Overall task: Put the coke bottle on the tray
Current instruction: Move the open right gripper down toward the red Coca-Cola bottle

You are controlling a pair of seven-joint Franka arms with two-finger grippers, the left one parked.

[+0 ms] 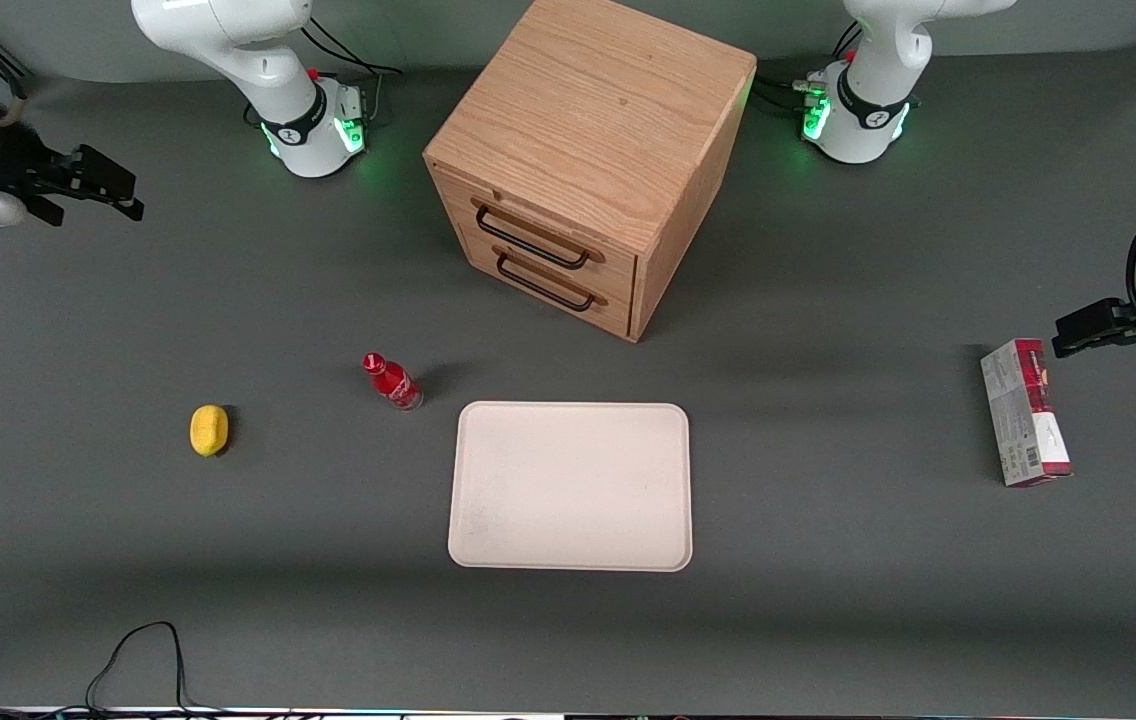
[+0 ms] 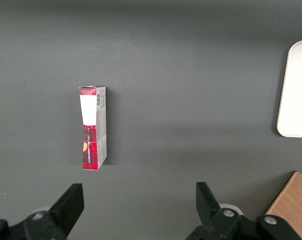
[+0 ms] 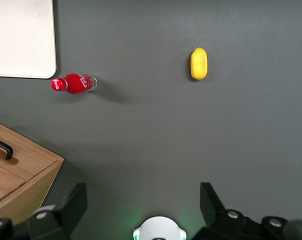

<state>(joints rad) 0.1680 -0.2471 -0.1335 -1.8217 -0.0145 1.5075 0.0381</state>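
Dark grey table (image 1: 228, 560), flat matte top, everything resting on it. Working arm's gripper (image 1: 113, 190) sits high at its own end of the table, well apart from every object, fingers (image 3: 73, 202) spread wide with nothing between them. Next along: lemon (image 1: 209, 430), alone on the bare surface, about as near the front camera as the tray's upper edge. Coke bottle (image 1: 392, 381) stands upright between the lemon and the tray (image 1: 488, 540), just beside the tray's corner but not touching it, a bit farther from the front camera than that corner; red cap on, clear base on the table. Wrist camera confirms a gap between the bottle (image 3: 74, 83) and the tray's rounded corner (image 3: 50, 70), lemon (image 3: 199, 63) well apart. Tray is cream-white, low rim, nothing on it. Wooden cabinet (image 1: 593, 130) sits farther from the front camera than the tray, two drawers with black handles (image 1: 531, 240), both shut. Red-and-grey box (image 1: 1024, 413) lies flat toward the parked arm's end of the table, well apart from the tray.
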